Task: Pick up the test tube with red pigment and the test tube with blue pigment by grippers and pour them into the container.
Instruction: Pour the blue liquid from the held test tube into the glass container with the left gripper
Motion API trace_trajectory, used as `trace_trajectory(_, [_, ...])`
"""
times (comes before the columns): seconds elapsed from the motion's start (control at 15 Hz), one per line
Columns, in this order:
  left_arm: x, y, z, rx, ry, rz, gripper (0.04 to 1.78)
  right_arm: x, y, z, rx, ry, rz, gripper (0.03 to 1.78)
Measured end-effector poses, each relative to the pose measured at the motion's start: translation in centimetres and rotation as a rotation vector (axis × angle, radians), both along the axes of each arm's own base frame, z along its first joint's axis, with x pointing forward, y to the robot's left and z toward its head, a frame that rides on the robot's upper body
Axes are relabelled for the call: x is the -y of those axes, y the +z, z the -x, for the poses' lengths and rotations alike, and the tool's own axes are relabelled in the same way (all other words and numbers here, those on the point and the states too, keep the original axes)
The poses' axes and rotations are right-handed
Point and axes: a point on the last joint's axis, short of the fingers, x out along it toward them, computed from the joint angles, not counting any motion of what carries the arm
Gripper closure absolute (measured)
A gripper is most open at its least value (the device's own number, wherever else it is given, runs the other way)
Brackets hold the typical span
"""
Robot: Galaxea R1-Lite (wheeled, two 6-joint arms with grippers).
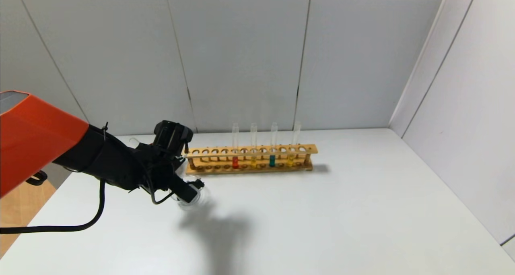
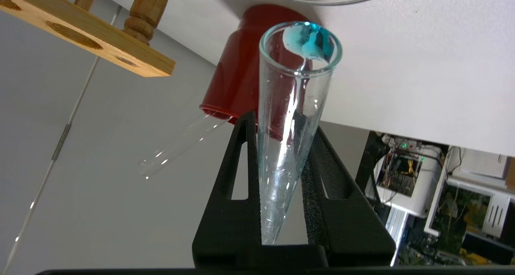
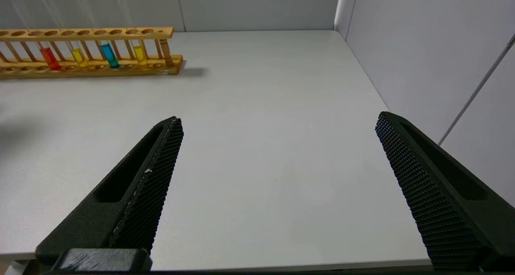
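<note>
Currently the left end effector (image 2: 281, 146) is clamped on the test tube with blue pigment (image 2: 295, 106), jaws pinching the glass on both sides. Tube is tipped over, mouth toward the surface (image 1: 322, 218); teal liquid sits at the lip in the left wrist view. In the head view the left end effector (image 1: 189, 192) sits left of the wooden rack (image 1: 251, 159), with the tube mouth over the container (image 1: 193, 198), a low clear glass dish on the surface.

A dark red cup (image 2: 241, 69) stands behind the held tube in the left wrist view, with an empty clear tube (image 2: 181, 146) leaning out of it.

Rack holds four upright tubes: the test tube with red pigment (image 1: 235, 152), a yellow one (image 1: 253, 151), a second blue tube (image 1: 272, 150), another yellow (image 1: 293, 148).

Right end effector (image 3: 277, 186) is wide open, holding nothing, over bare surface well to the right of the rack.
</note>
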Motion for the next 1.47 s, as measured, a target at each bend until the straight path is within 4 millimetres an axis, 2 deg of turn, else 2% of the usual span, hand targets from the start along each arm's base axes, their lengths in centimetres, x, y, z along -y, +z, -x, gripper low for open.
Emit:
trace_trajectory(0.87, [1.1,0.8,1.1,-0.022,-0.015,-0.092,1.48,0.0,0.0,0.0,0.0,0.0,0.0,0.06])
trace_trajectory(1.47, [1.7,2.2,0.9,0.012,-0.015,-0.169,1.48,0.0,0.0,0.0,0.0,0.0,0.0,0.06])
